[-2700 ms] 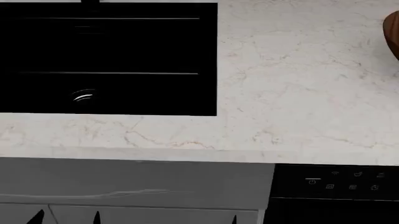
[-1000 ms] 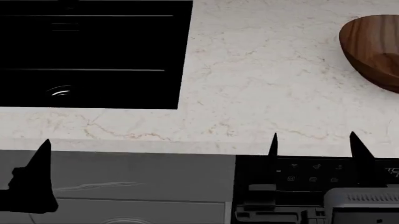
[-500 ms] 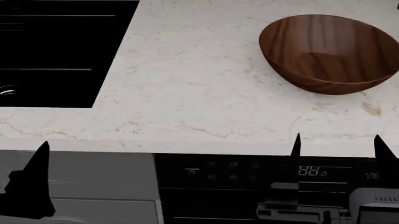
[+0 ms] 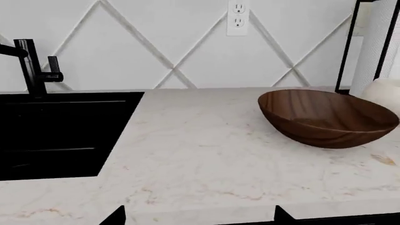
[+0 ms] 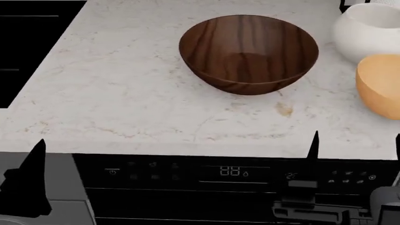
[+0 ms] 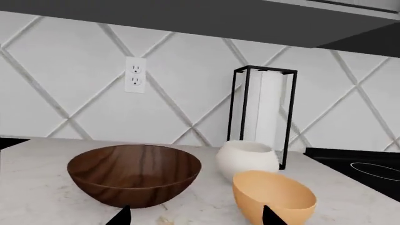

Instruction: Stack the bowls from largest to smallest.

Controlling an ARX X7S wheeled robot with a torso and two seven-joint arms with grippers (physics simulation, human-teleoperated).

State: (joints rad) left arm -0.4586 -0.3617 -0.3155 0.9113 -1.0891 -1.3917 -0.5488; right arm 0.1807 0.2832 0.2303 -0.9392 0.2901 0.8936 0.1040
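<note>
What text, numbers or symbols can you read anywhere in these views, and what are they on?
"88": lit digits on the appliance control panel below the countertop edge, head view, with a small drop-like symbol beside them.
Small icons at the panel's left end and right end: too small to read.
Wooden bowl, white bowl, orange bowl, paper-towel roll, wall outlet: no text visible.

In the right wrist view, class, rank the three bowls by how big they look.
1. Dark wooden bowl, clearly widest.
2 and 3. White bowl and orange bowl look alike; the orange one sits nearer the camera, so I will not rank them.
</note>
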